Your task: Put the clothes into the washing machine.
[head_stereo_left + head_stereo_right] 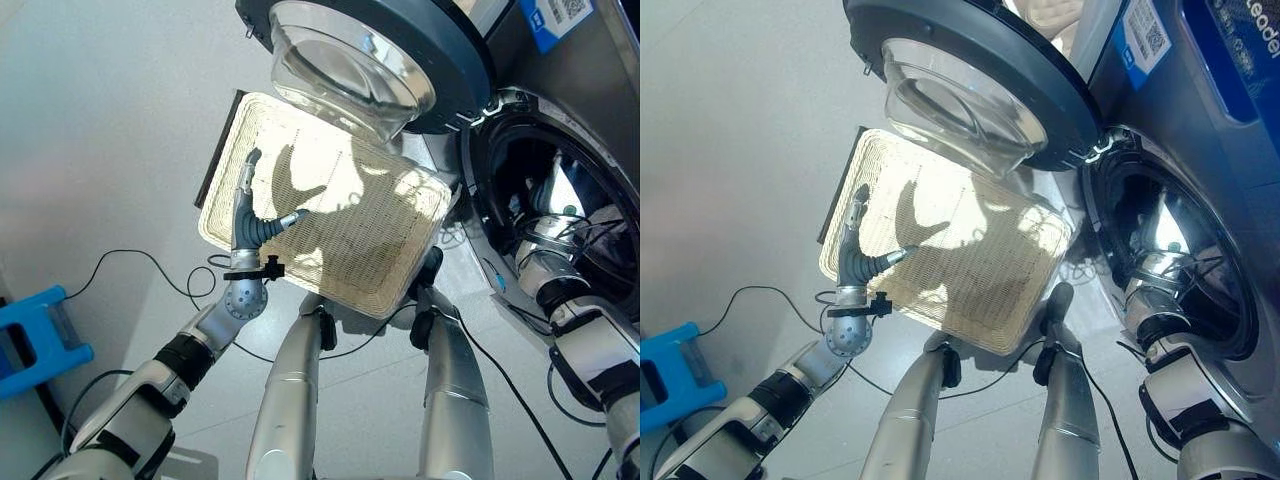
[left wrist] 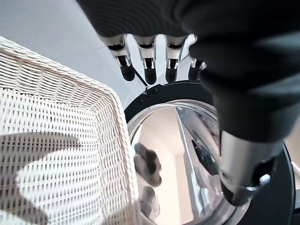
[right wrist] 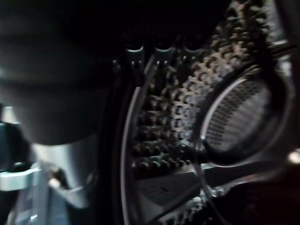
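The white wicker basket (image 1: 340, 235) lies on the floor beside the front-loading washing machine (image 1: 1200, 120), its bare woven bottom showing under shadows. My left hand (image 1: 245, 205) hovers over the basket's left part with straight fingers (image 2: 149, 70), holding nothing. The round door (image 1: 360, 60) with its glass bowl stands swung open above the basket. My right arm reaches into the drum opening (image 1: 560, 180). In the right wrist view my right hand (image 3: 161, 51) is inside the dark perforated drum (image 3: 234, 117), fingers straight, nothing in them. I make out some greyish cloth in the dim drum.
A blue plastic stool (image 1: 35, 335) stands on the grey floor at the left. A dark flat edge (image 1: 215, 150) sticks out under the basket's left side. The open door overhangs the basket's far corner.
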